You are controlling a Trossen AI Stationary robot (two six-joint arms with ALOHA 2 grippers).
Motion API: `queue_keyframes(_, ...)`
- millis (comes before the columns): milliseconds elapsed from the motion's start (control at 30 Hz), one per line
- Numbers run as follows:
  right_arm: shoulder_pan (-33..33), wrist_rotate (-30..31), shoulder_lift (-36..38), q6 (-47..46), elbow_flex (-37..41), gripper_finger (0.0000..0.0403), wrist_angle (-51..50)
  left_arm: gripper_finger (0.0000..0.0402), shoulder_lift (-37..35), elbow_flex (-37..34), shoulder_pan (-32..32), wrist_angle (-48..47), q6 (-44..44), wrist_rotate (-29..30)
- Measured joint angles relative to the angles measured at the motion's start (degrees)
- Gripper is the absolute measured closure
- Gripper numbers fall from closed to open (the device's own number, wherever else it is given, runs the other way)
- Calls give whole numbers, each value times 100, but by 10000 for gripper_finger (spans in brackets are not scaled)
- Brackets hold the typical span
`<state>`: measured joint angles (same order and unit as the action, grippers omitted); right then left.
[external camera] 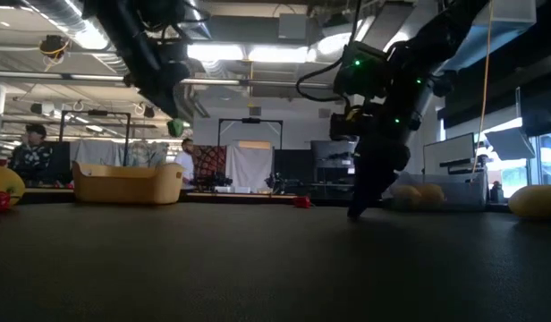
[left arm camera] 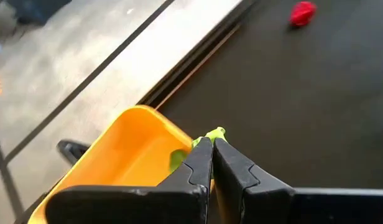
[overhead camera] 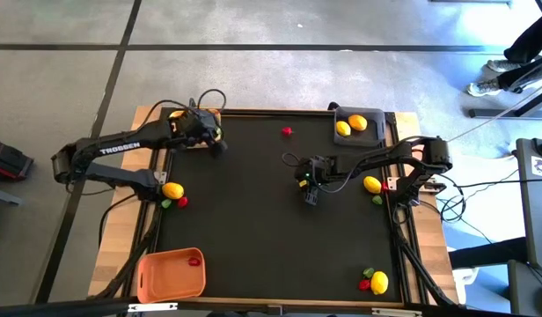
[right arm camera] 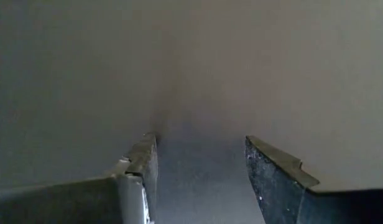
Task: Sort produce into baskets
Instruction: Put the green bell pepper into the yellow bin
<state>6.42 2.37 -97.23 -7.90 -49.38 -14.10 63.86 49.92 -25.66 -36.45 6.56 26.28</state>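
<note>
My left gripper (left arm camera: 211, 142) is shut on a small green piece (left arm camera: 215, 132) and hangs above the rim of the yellow basket (left arm camera: 132, 146) at the table's far left. The low view shows the piece (external camera: 175, 127) well above the mat. My right gripper (right arm camera: 201, 155) stands open at mid-table (overhead camera: 311, 192), its tips low over the bare mat with nothing between them. The dark grey basket (overhead camera: 383, 134) at the far right holds two lemons (overhead camera: 343, 129). The orange basket (overhead camera: 165, 277) at the near left holds a red piece (overhead camera: 194, 261). My left gripper pinches the green piece between its two fingers. The piece's free end (left arm camera: 217, 130) sticks out past the fingertips. The fingers slant down toward the table's middle. The piece is lifted clear, above the yellow basket's rim.
Loose produce lies on the black mat: a red piece (overhead camera: 287, 131) at the far middle, a lemon (overhead camera: 172, 189) with red and green pieces at the left edge, a lemon (overhead camera: 372, 184) beside my right arm, and a lemon (overhead camera: 379, 282) with small pieces near right.
</note>
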Motion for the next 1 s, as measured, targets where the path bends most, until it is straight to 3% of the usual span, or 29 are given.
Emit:
queue_keyframes(700,-2,90,-20,-70,0,221,457,394,10,2,-1582,-374,145,-15)
queue_keyframes(1000,-2,90,-20,-74,0,221,469,394,549,2,-1901,-728,279,-245)
